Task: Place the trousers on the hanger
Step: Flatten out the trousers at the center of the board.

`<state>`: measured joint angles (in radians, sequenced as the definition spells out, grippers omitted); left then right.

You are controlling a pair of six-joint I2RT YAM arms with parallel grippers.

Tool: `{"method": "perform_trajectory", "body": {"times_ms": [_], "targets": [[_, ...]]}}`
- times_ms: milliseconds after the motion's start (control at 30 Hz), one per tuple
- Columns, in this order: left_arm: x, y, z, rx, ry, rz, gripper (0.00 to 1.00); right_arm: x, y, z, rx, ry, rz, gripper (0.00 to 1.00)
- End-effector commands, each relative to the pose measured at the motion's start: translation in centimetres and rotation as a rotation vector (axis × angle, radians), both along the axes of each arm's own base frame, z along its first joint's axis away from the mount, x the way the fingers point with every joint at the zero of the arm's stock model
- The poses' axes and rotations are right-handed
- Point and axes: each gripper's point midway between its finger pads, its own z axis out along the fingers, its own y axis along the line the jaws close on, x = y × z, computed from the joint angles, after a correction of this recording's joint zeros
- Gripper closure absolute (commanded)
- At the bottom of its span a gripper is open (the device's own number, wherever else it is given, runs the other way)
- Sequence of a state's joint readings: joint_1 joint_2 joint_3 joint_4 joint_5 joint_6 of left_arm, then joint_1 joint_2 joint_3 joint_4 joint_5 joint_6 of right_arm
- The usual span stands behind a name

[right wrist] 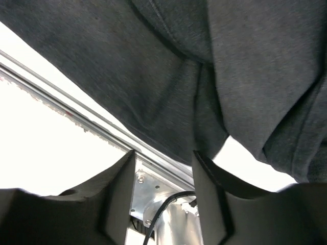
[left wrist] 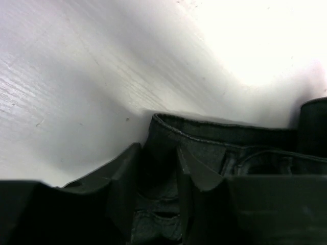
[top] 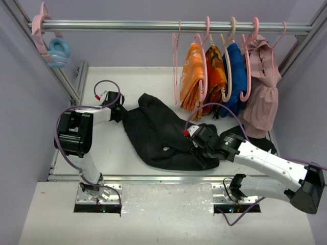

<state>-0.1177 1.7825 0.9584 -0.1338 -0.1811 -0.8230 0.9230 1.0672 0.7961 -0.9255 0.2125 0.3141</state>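
The flat white desk carries the long black fabric trousers, which lie crumpled in a heap across its middle and reach toward its near edge.

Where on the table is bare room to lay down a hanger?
Bare table behind the trousers, left of the hanging clothes; another patch between trousers and left arm. The right side is crowded by the right arm.

Left arm and right arm: white shells, black joints, purple cables. Left claw and right claw have 2 matte black fingers each.
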Motion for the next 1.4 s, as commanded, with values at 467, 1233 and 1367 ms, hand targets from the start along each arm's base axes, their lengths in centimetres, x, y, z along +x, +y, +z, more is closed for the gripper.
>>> {"method": "perform_trajectory", "body": {"times_ms": [467,1233,1367], "targets": [[-13.0,11.9,16.3,0.284,-0.207,0.610,1.00,3.1,7.9,0.9,0.231,-0.039,0.124,0.29],[-10.3,4.4,19.7,0.110,-0.377,0.028,0.00,3.8,8.1,0.4,0.194,0.012,0.113,0.15],[-7.8,0.4,13.9,0.068,-0.210,-0.068,0.00,1.3,6.7,-1.6,0.144,0.131,0.125,0.16]]}}
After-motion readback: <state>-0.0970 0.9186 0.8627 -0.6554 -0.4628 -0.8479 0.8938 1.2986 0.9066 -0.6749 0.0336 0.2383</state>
